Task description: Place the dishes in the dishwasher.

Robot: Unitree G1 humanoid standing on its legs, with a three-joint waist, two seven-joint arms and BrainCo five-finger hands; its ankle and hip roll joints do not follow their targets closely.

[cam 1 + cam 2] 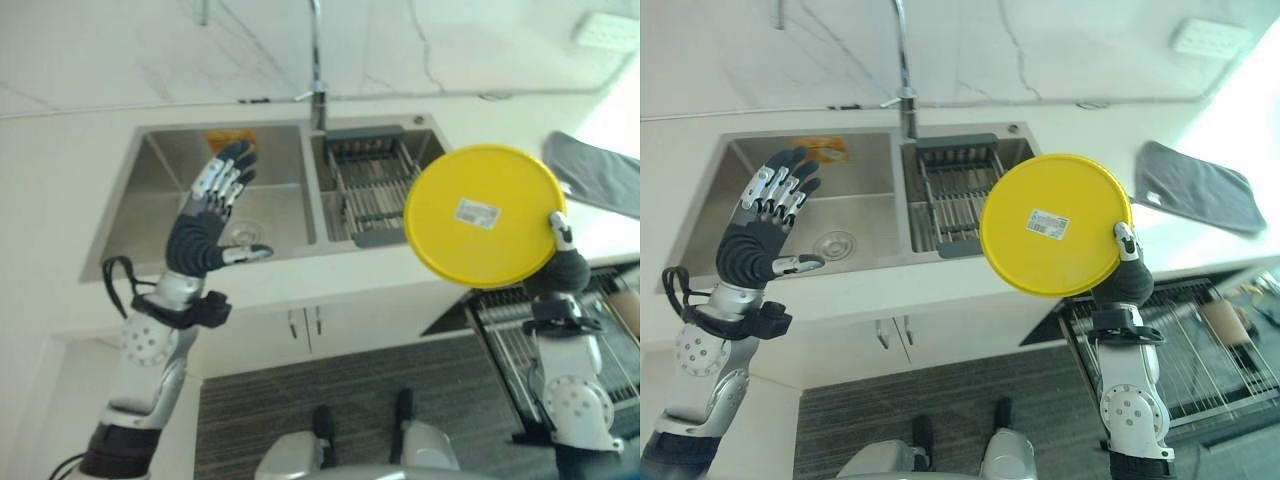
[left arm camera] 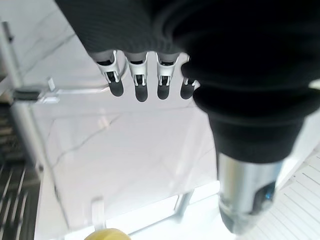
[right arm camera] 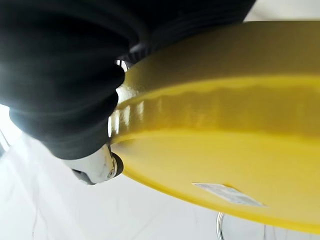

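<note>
A round yellow plate (image 1: 485,214) with a white sticker on its underside stands on edge in the air, in front of the counter's right part. My right hand (image 1: 565,262) is shut on the plate's lower right rim, its thumb (image 3: 100,169) pressed against the plate (image 3: 220,145). My left hand (image 1: 212,215) is raised over the left sink basin (image 1: 150,215), open, fingers (image 2: 141,80) straight and spread, holding nothing. The dishwasher's pulled-out wire rack (image 1: 1185,345) sits low at the right, below the right hand.
A double steel sink has a grey wire drainer (image 1: 372,185) in its right basin and a tap (image 1: 318,60) behind. An orange item (image 1: 228,138) lies at the back of the left basin. A dark cloth (image 1: 1196,185) lies on the counter at right.
</note>
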